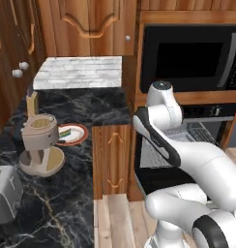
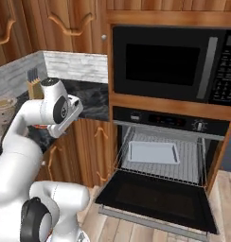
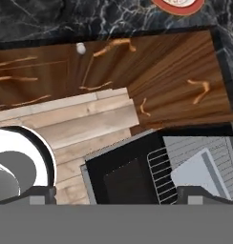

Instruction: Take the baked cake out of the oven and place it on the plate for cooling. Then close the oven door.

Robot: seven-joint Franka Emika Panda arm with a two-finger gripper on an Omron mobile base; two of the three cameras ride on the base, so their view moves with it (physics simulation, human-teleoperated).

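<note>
The baked cake (image 1: pixel 66 131), a small greenish piece with pale and reddish bits, lies on the white plate (image 1: pixel 80 136) with the red-orange rim, on the dark marble counter. The black oven (image 2: pixel 169 120) stands open. Its door (image 2: pixel 155 196) hangs flat down with the silver bar handle at the front. A grey tray (image 2: pixel 153 152) sits on the wire rack inside. My gripper (image 3: pixel 118 195) is open and holds nothing. It is high up, looking down on the oven door (image 3: pixel 123 178), the tray (image 3: pixel 202 172) and the plate's edge (image 3: pixel 178 5).
A beige stand mixer (image 1: pixel 40 143) stands just left of the plate, and a toaster (image 1: pixel 6 193) nearer the front. A knife block (image 1: pixel 32 104) is behind them. The black microwave (image 2: pixel 169 64) sits above the oven. Wooden cabinet fronts (image 3: pixel 113 71) lie between counter and oven.
</note>
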